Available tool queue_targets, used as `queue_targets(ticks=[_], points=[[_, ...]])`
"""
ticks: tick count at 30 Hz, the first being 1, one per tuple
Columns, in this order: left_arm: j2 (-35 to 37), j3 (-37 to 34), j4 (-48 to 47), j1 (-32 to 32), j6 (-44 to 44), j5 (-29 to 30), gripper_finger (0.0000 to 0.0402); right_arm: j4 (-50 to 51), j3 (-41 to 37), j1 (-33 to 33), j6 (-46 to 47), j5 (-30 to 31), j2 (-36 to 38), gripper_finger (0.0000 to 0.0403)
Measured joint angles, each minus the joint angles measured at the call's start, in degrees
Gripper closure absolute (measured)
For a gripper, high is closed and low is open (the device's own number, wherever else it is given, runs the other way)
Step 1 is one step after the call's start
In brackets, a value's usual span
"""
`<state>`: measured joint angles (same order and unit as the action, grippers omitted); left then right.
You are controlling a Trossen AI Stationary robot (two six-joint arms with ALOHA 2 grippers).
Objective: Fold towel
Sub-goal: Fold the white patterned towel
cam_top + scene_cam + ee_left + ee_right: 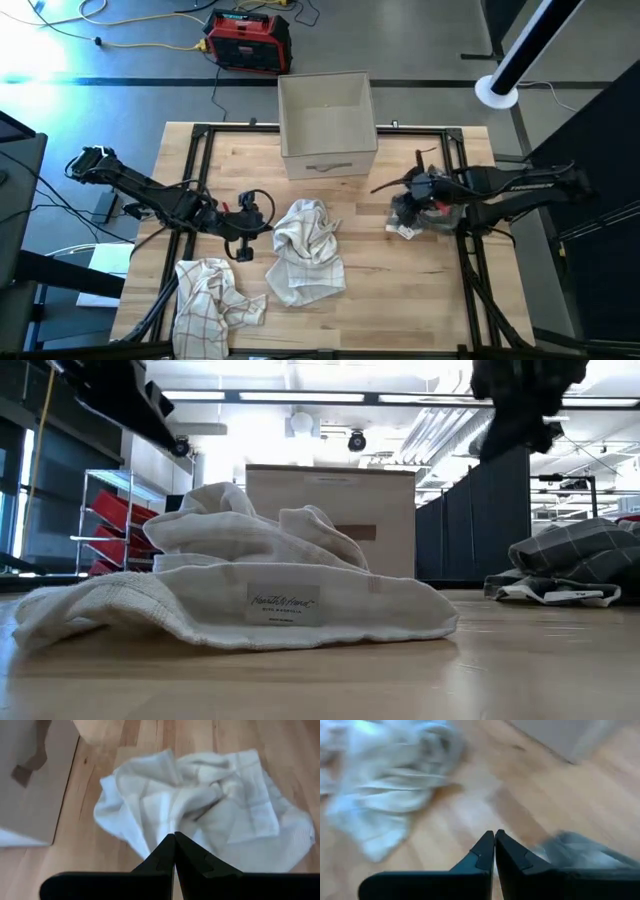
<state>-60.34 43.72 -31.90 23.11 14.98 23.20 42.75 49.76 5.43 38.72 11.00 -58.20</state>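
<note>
The checked towel [212,297] is cut off at the table's near edge. Beyond it, the crumpled white towel [308,252] lies mid-table, before the box [326,123]. Left gripper [262,212] and right gripper [403,210], fingers pressed together, flank it; a dark cloth [575,565] is partly hidden under the right.

Crumpled white towel [200,805] on wooden table [100,855], pale box [30,775] beside the towel, left gripper [174,851] fingertips pressed together just short of the towel
</note>
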Motion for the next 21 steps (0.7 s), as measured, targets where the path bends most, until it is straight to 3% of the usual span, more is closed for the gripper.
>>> queue_targets(ticks=[9,12,16,21], points=[[6.9,0.0,-2.6,2.4,-3.2,1.4,0.0402,-27.1,0.0,12.1,-11.8,-0.7,-9.1,0.0403],[8.3,0.0,-2.5,2.3,-4.2,2.2,0.0402,-31.4,0.0,13.7,-11.2,-0.3,-12.1,0.0392],[8.9,0.0,-2.5,1.6,-2.6,3.5,0.0402,-30.4,0.0,14.1,-7.9,-0.9,-16.2,0.0343],[8.9,0.0,-2.6,0.2,-1.1,3.4,0.0402,-30.8,0.0,14.9,-15.6,1.7,-22.8,0.0269]])
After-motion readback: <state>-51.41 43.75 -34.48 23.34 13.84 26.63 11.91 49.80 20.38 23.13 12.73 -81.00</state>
